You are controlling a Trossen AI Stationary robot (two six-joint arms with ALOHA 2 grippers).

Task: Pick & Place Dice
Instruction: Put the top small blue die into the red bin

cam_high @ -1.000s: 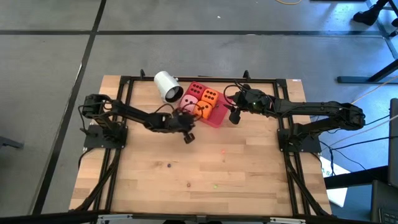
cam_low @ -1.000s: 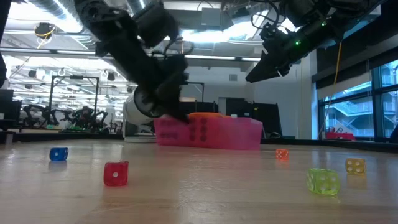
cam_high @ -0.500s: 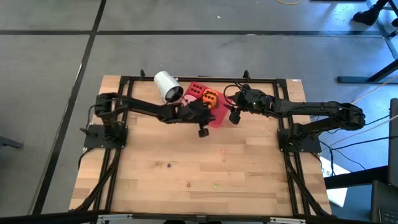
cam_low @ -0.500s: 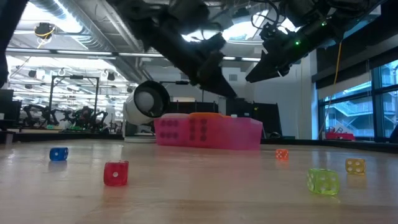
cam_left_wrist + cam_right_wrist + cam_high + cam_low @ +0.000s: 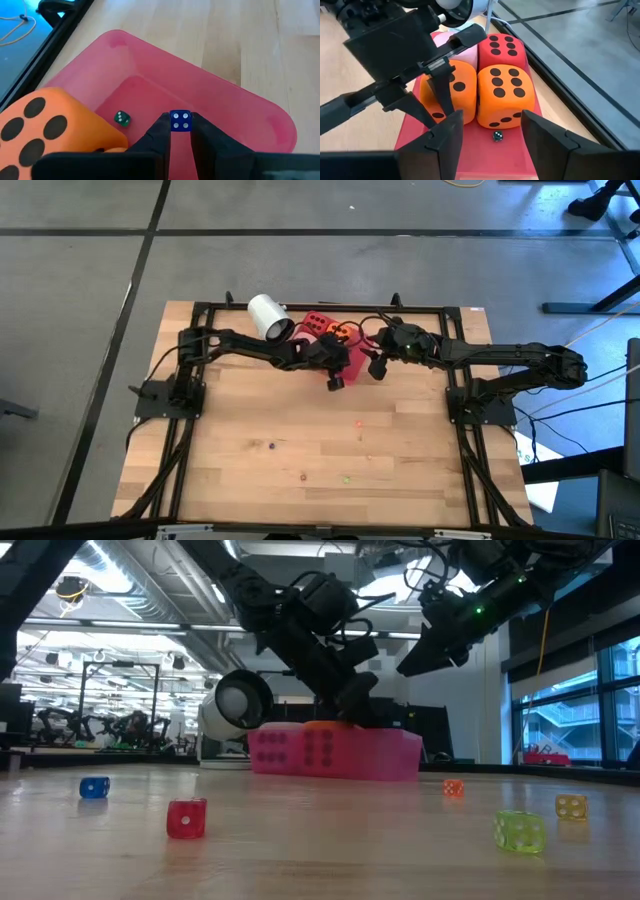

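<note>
Over the red-pink rectangular plastic tray (image 5: 260,125) I have the left gripper (image 5: 179,131), fingers pinching a tiny blue die with white pips (image 5: 180,120) well above the tray floor. Beside it in the tray: a tiny green die (image 5: 121,118) and one of the big soft orange foam dice with dark pips (image 5: 45,125), near the fingers, not touching as far as I can see.

Right gripper (image 5: 492,131) hovers at the tray's other side, fingers spread, nothing between them. Its wrist view shows what the left one doesn't: two orange foam dice (image 5: 504,95) side by side, a red foam die (image 5: 500,48) behind, and a pink one mostly hidden by the left arm.

High view: tray sits near the far edge of the light wooden table (image 5: 300,440), a white cylindrical cup (image 5: 268,317) lying on its side next to it.

Low view: more small dice loose on the wood – blue (image 5: 94,787), red (image 5: 186,818), orange (image 5: 453,788), yellow-green (image 5: 519,831), yellow (image 5: 571,805). Behind, an open workshop with ceiling ducts and windows.
</note>
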